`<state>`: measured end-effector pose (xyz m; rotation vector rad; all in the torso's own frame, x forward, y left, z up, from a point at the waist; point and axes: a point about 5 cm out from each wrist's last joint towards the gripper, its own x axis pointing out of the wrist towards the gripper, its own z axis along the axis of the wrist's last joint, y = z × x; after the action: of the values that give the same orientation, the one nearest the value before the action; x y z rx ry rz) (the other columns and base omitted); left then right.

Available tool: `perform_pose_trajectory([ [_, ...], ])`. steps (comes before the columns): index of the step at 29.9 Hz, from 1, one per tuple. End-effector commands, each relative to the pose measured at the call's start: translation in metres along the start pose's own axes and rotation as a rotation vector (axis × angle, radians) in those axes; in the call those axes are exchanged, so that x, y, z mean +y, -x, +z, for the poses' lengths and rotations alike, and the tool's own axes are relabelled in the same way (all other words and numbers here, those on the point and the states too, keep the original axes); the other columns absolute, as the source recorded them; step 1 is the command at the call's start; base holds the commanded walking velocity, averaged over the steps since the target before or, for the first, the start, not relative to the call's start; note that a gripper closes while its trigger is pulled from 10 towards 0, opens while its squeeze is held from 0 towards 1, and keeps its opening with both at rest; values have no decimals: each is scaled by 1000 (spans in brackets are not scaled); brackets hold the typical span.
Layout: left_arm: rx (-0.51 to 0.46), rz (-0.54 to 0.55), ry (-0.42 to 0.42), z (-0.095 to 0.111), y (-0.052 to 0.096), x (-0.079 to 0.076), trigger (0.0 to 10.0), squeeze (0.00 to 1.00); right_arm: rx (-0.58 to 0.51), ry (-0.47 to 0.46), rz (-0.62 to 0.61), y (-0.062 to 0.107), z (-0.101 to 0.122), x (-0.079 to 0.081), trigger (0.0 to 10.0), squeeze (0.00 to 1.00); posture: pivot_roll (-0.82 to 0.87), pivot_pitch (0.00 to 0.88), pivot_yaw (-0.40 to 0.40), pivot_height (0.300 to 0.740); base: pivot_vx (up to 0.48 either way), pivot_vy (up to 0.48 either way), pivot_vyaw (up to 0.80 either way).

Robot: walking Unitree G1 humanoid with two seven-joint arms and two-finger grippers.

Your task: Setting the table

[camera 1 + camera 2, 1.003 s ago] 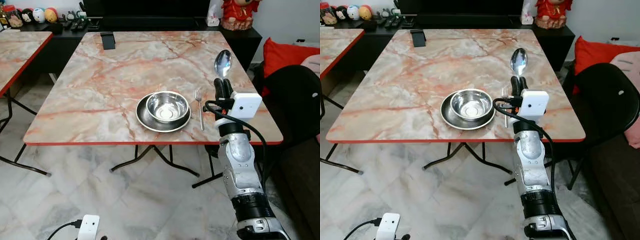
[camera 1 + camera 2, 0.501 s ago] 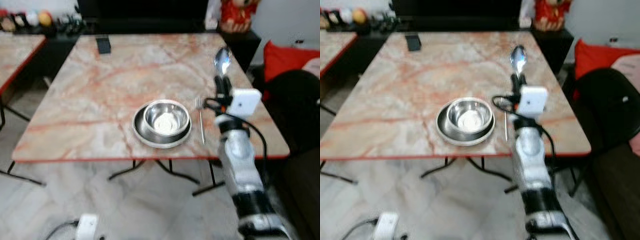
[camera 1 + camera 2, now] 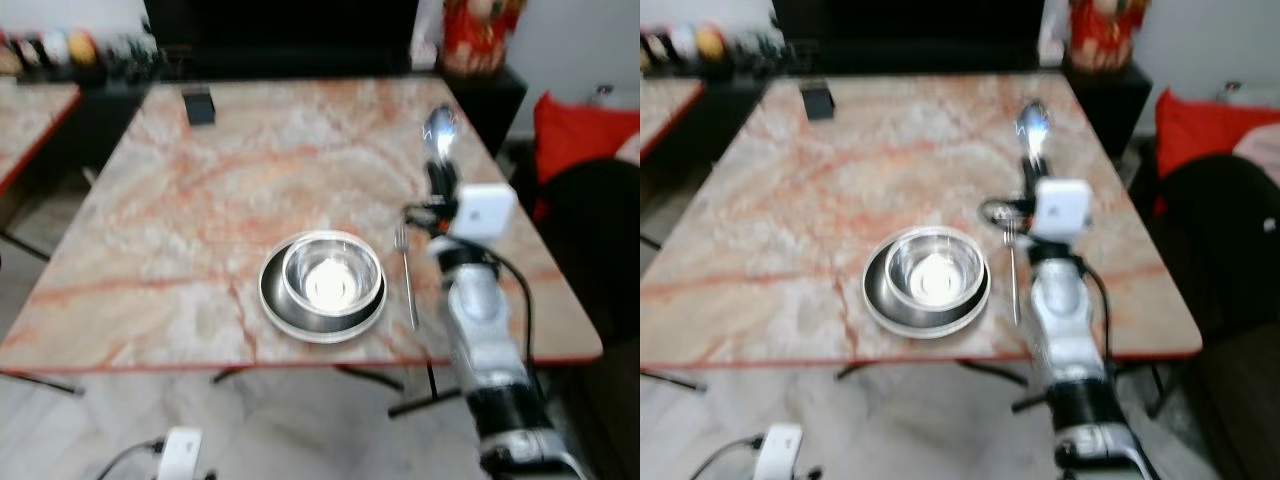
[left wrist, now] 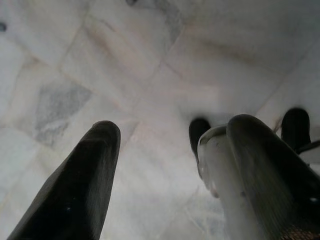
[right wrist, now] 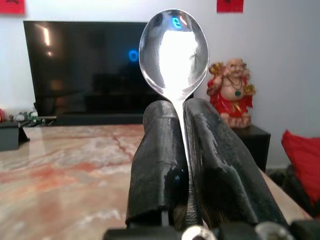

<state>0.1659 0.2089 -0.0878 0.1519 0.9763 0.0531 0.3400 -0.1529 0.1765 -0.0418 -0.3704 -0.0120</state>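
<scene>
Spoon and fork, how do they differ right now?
The spoon is clamped upright between the right gripper fingers, bowl end up above the table; the fork lies flat on the table beside the plate and bowl. The spoon ends in a rounded bowl, the fork in tines. Both are silver metal cutlery.

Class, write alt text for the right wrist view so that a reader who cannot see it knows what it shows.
The right gripper holds a shiny metal spoon upright between its two black fingers, bowl end up. Behind it are a marble-patterned table, a dark television and a red figurine against a pale wall.
</scene>
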Motion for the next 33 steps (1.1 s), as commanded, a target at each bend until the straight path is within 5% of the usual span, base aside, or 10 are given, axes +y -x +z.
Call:
perform_pose_trajectory([
  [1, 36, 14, -7, -8, 2, 8, 10000, 0, -7, -16, 23, -2, 3, 10, 10000, 0, -69, 41, -10, 740, 0, 0, 0],
  [14, 43, -3, 1, -7, 1, 8, 10000, 0, 112, 75, 37, -12, -6, 2, 10000, 0, -75, 60, 9, 740, 0, 0, 0],
  [20, 45, -9, -1, -6, 1, 8, 10000, 0, 388, 148, -25, -4, -36, -16, 10000, 0, -79, 65, 6, 740, 0, 0, 0],
  [33, 50, -14, 5, -7, 1, 8, 10000, 0, 606, 84, -98, 14, -65, -24, 10000, 0, -76, 68, 5, 740, 0, 0, 0],
])
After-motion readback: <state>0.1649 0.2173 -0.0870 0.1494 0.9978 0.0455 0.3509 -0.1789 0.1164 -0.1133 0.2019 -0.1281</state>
